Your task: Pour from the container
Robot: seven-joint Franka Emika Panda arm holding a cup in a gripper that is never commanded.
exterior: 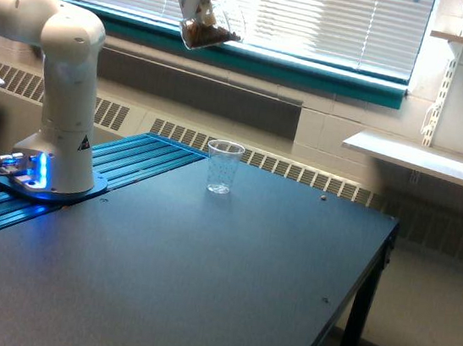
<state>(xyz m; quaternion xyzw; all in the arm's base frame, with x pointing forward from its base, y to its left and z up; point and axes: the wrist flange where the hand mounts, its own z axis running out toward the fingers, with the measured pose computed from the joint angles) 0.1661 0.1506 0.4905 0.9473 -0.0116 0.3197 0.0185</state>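
Exterior view only: the Panda arm [67, 75] stands on its base on the desk's [199, 288] ribbed blue section, at the exterior view's left, blue status light on at the foot. The upper links reach off the top of the frame, and the gripper [194, 2] comes in high near the top edge, in front of the window blinds [321, 14]. The fingers are clamped on the container [207, 32], a clear rounded cup. How wide the fingers sit can't be read at this resolution, but the cup hangs in them well above the desk. The container is tilted, mouth pointing toward the exterior view's right and slightly up, and the dark brown granules [202, 36] are pooled in its low side. No grains are visible in the air below it. The small clear speckled cup [223, 167] stands upright on the dark desk near the far edge, just beside the ribbed section. It sits well below the container and a bit to its right in the exterior view, with nothing touching it. I can't tell whether it has anything in it. One small dark speck [323, 197] lies on the desk near the far edge, to the right of the cup. A white wall shelf [421, 160] sits at the exterior view's right, beyond the desk.
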